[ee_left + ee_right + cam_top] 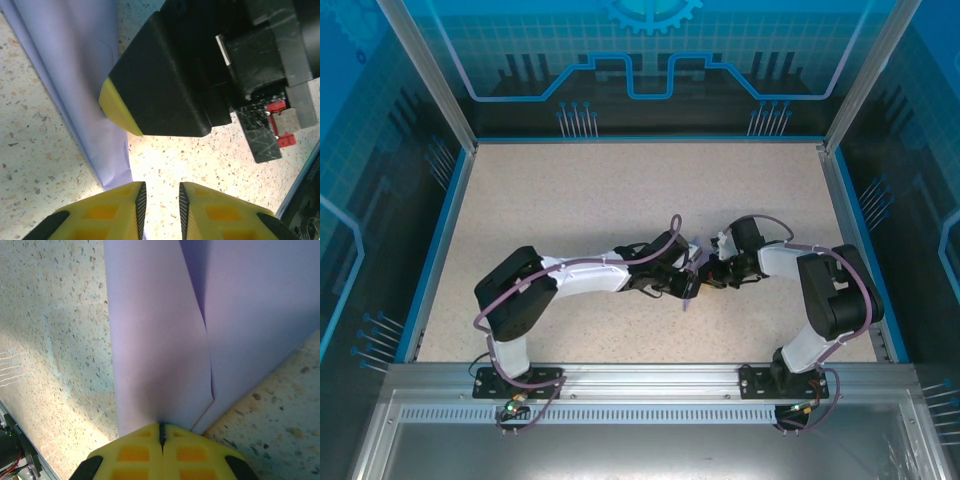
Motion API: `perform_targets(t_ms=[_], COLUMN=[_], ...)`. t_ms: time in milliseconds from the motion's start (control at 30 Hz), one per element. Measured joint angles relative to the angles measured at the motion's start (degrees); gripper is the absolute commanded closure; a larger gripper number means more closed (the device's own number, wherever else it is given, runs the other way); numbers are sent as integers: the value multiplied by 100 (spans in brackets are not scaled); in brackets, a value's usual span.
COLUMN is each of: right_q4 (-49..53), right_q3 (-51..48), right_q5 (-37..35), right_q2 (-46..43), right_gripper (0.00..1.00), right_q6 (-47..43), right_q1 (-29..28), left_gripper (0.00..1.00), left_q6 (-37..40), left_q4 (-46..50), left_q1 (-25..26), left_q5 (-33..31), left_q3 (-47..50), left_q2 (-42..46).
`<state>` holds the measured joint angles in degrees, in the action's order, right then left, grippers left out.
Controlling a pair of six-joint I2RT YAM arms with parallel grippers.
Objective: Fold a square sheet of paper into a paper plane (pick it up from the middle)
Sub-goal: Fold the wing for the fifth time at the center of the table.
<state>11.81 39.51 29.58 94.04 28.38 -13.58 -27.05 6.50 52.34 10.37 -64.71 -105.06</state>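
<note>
My right gripper (161, 432) is clenched on the creased lavender paper (160, 340), over the middle of the speckled table (620, 200). My left gripper (160, 200) stands slightly parted, grasping nothing (the paper's edge lies just beside one finger). The right gripper's black body looms directly ahead, crowding it.

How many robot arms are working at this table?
2. The left arm reaches in from the left and the right arm from the right. They meet at the purple paper in the middle of the table.
</note>
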Motion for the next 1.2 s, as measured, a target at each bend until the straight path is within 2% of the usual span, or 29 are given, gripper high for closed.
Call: perform_targets(t_ms=[633, 1200], right_q4=[-4, 24], right_q3=[0, 24], right_q5=[22, 20], right_q2=[11, 22], right_gripper=[99, 99], right_q6=[-44, -109], right_q1=[0, 0], left_gripper=[81, 86], left_q6=[-125, 354], left_q4=[142, 831], left_q1=[109, 197], left_q5=[50, -195], left_q3=[-9, -273], left_q2=[-533, -645])
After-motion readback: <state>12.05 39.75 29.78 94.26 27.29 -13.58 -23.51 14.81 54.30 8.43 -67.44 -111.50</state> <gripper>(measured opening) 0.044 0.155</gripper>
